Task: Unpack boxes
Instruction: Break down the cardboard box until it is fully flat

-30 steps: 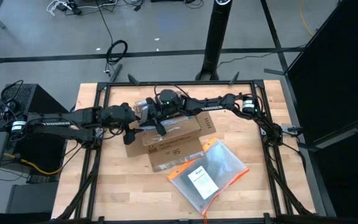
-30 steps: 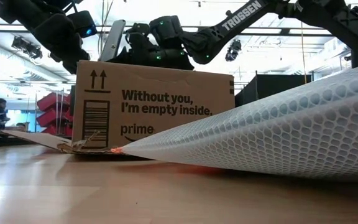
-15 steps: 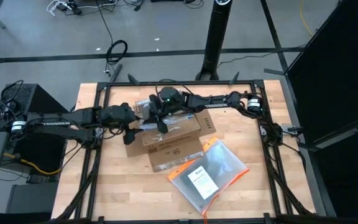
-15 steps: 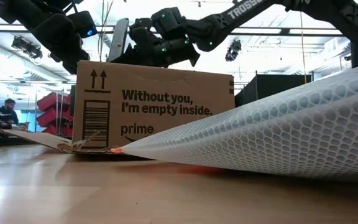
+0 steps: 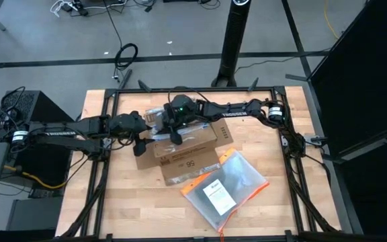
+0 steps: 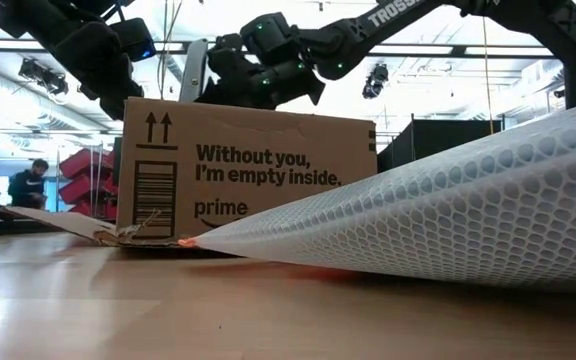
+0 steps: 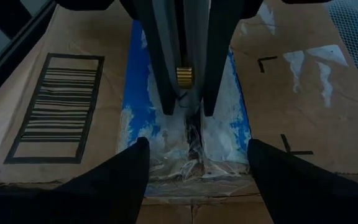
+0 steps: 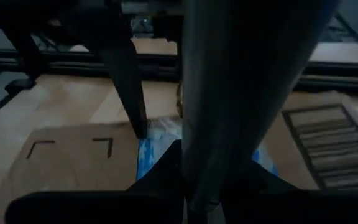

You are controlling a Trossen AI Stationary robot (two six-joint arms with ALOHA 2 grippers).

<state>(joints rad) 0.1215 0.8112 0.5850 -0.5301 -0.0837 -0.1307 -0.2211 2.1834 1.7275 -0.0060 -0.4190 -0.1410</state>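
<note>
on my left side i see the left gripper at the left end of the cardboard box, above a spread-out flap. its fingers are spread, and they hold nothing. the box stands near the middle of the table, with the printed side facing the low camera. over the box's top is the right gripper. its fingers are pressed together on a flat grey item that stands upright above the box's rim; what it is i cannot tell. to the right, a clear plastic pouch with orange edge lies touching the box's front corner.
</note>
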